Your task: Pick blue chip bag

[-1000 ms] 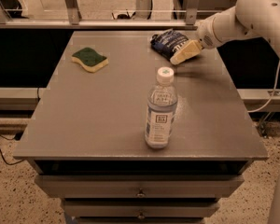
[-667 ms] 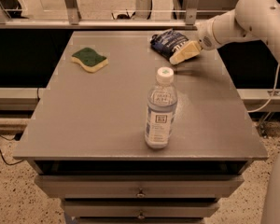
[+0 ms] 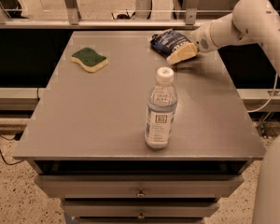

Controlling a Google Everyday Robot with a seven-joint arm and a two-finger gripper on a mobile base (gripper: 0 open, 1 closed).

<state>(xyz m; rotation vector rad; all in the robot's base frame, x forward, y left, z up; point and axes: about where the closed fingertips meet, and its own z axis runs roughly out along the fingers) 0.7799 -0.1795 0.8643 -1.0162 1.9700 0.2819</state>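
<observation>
The blue chip bag [image 3: 167, 40] lies crumpled on the far right part of the grey table [image 3: 107, 115], dark navy with white lettering. My gripper [image 3: 181, 54] reaches in from the right on the white arm [image 3: 233, 24] and sits low at the bag's near right edge, touching or overlapping it. The bag rests on the table top.
A clear water bottle [image 3: 160, 110] with a white cap stands upright near the table's front middle. A green-and-yellow sponge [image 3: 89, 59] lies at the far left. A railing runs behind the table, and drawers [image 3: 140, 190] sit below its front edge.
My gripper has moved down slightly and begun closing. The gripper stays at the bag's near right edge and the bag stays on the table.
</observation>
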